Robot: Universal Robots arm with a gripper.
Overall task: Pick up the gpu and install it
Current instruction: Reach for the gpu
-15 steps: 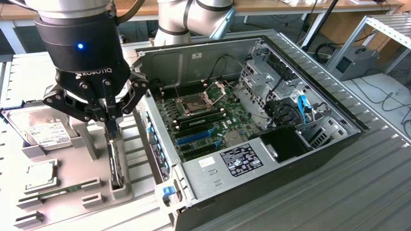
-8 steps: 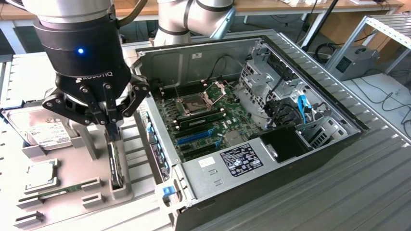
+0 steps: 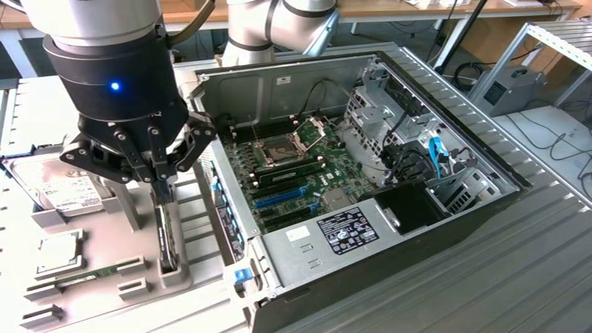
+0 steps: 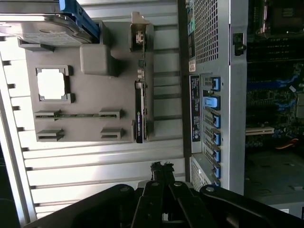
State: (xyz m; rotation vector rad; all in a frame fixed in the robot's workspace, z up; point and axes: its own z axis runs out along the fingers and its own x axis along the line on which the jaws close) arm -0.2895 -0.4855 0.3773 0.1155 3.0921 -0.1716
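One gpu (image 3: 168, 239); one hard drive (image 3: 66, 192); one processor (image 3: 59, 252); perhaps one memory stick (image 3: 93, 272).

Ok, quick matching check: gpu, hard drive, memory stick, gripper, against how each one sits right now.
1 gpu
2 hard drive
3 memory stick
4 gripper

A jaws shut, above the tray
B standing on edge in a tray slot
C green, lying low in its holders
D white label showing

Pairs: 1-B, 2-D, 3-C, 4-A
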